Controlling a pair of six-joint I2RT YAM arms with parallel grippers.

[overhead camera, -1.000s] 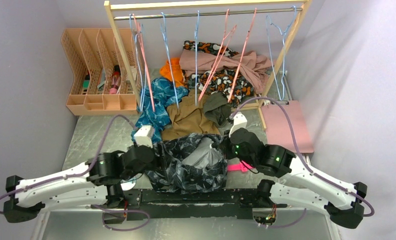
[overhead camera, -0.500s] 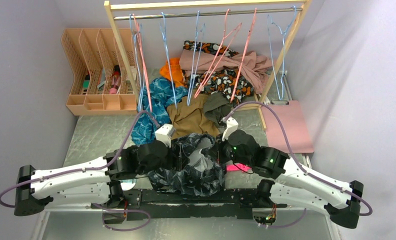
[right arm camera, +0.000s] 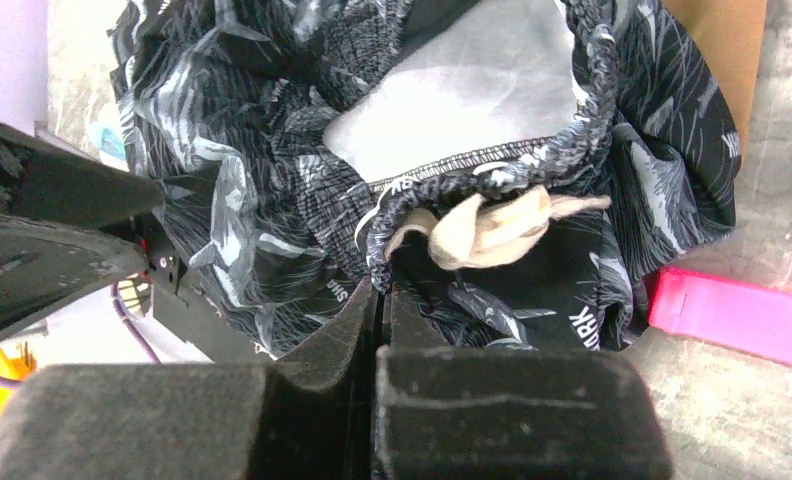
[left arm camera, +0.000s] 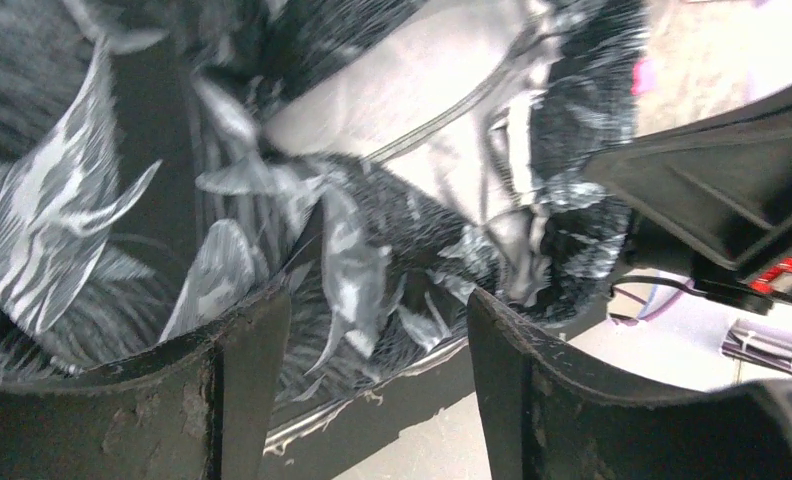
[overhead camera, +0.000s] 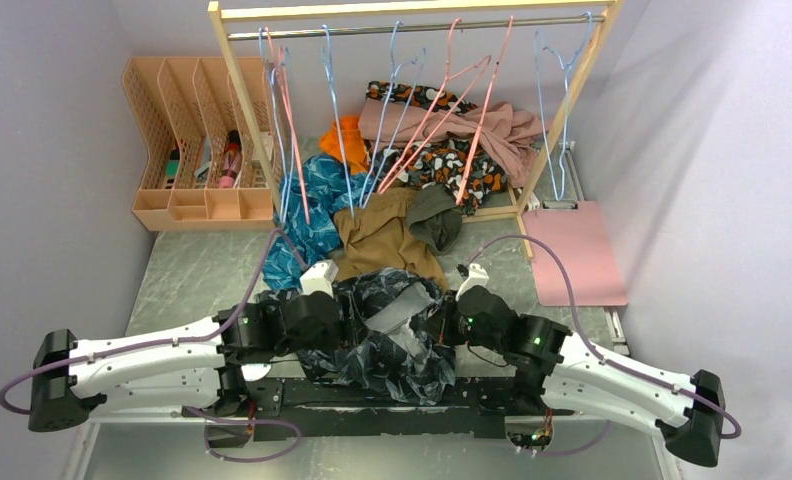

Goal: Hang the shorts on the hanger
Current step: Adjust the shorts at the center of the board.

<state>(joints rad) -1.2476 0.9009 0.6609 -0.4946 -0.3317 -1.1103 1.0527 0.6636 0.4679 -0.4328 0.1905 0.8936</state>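
Note:
The dark shorts (overhead camera: 387,340) with pale leaf print lie bunched at the table's near edge between both arms, partly over the black base bar. My right gripper (overhead camera: 438,328) is shut on the waistband (right arm camera: 492,170) next to the white drawstring (right arm camera: 492,228); the jaws (right arm camera: 380,290) are pressed together on the fabric. My left gripper (overhead camera: 338,322) is open at the shorts' left side; in the left wrist view its gripper (left arm camera: 372,330) has printed fabric (left arm camera: 352,250) just beyond the tips. Light-blue hangers (overhead camera: 334,100) hang on the rail at the back.
Pink hangers (overhead camera: 482,110) share the wooden rack (overhead camera: 234,80). A brown garment (overhead camera: 382,235), a teal patterned one (overhead camera: 317,205) and more clothes lie under the rack. A peach file organiser (overhead camera: 187,140) stands back left. A pink board (overhead camera: 577,250) lies right; a magenta strip (right arm camera: 742,320) lies beside the shorts.
My right gripper has pulled the shorts toward the near edge. My left gripper has moved right to the shorts' left side. The middle hangers on the rail have swung.

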